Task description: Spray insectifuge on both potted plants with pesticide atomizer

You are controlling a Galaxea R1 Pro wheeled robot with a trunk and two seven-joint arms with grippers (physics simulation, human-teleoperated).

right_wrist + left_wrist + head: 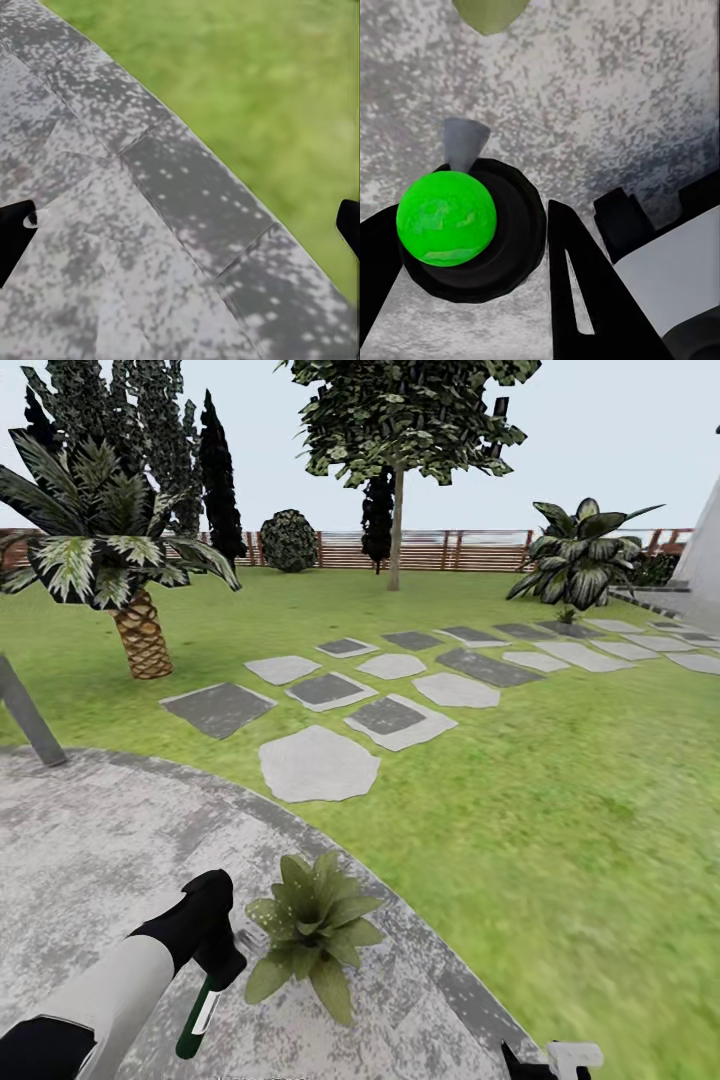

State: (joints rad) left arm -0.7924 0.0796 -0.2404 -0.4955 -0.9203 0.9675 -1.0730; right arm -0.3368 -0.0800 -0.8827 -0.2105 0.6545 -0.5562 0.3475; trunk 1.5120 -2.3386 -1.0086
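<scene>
The pesticide atomizer [199,1015] is clamped by the left gripper [221,963] beside a potted plant [313,933] — the right gripper's [184,225] fingers are spread.

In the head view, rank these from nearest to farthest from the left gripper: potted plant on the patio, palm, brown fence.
1. Potted plant: right beside the left gripper, which holds the pesticide atomizer, on the paved patio.
2. Palm: on the lawn, ahead on the left.
3. Brown fence: along the garden's far edge.
</scene>
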